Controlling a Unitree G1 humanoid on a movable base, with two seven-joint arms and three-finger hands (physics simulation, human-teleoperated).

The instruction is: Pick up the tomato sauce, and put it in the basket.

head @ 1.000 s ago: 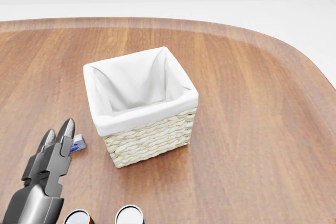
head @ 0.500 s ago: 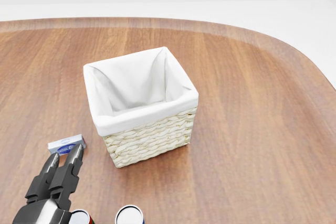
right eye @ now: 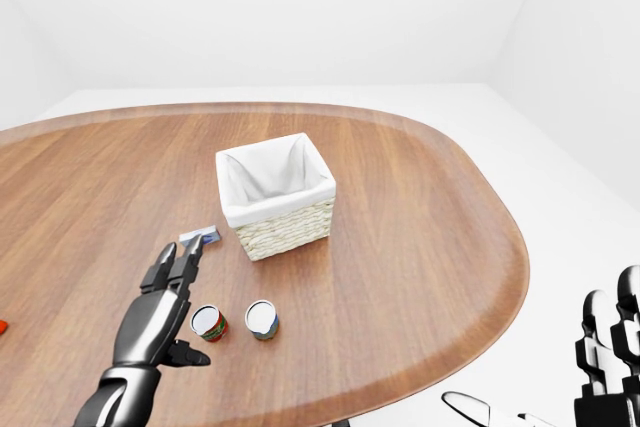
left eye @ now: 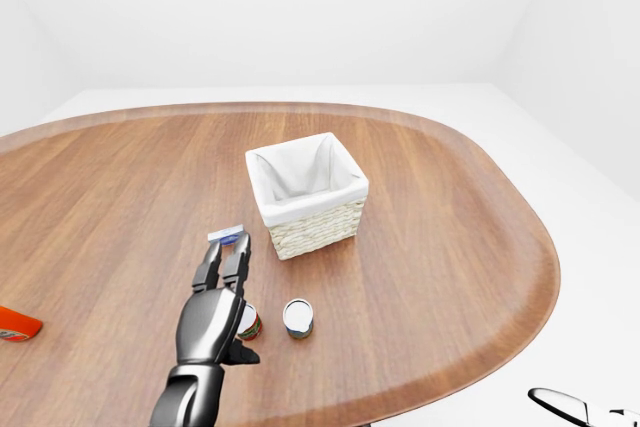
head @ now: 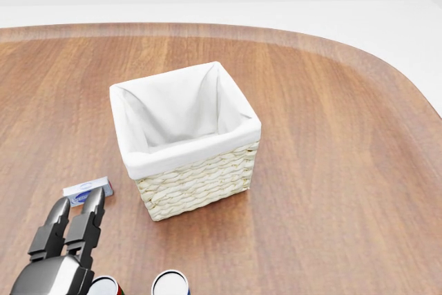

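Note:
The tomato sauce can [right eye: 208,323], red-labelled with a white lid, stands on the wooden table [left eye: 450,247] below the basket in the right-eye view. Only its lid edge [head: 103,287] shows at the bottom of the head view. My left hand [right eye: 178,261] hovers just left of and over the can, open, fingers stretched out straight and holding nothing. The wicker basket [left eye: 318,230] with a white cloth liner stands upright mid-table, and nothing shows inside it. My right hand [right eye: 612,332] is off the table at the lower right, fingers pointing up and open.
A second can [right eye: 262,318] with a dark label stands right of the red one. A small blue-and-white box [left eye: 226,236] lies just beyond my left fingertips, beside the basket. An orange-red object [left eye: 15,324] lies at the table's left edge.
My left hand has drawn back toward the bottom of the head view, then edged left, uncovering the small blue-and-white box. Basket and cans have not moved.

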